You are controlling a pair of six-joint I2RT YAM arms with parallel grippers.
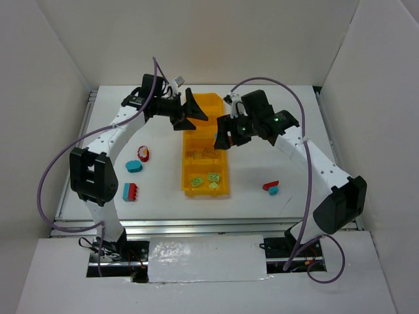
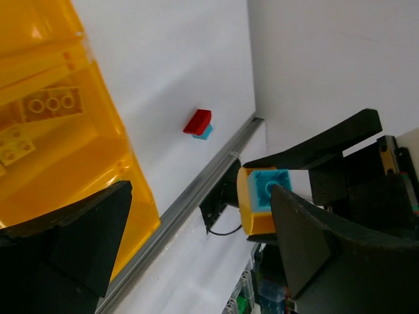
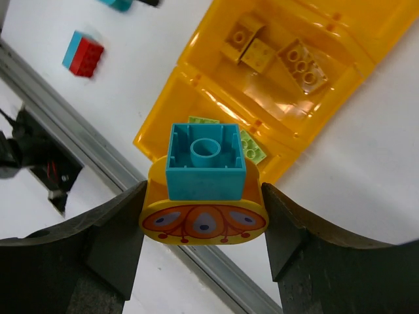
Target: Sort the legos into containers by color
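My right gripper is shut on a rounded yellow lego with an orange pattern that has a teal-blue brick stuck on it, held above the bin. The same piece shows in the left wrist view. The yellow-orange containers run down the table's middle. Yellow bricks lie in one compartment, light green ones in the nearest. My left gripper stands open and empty over the bin's far end.
Loose legos lie on the table: a red-and-white one, a teal one and a red-teal pair on the left, and a red-teal pair on the right. A metal rail edges the near side.
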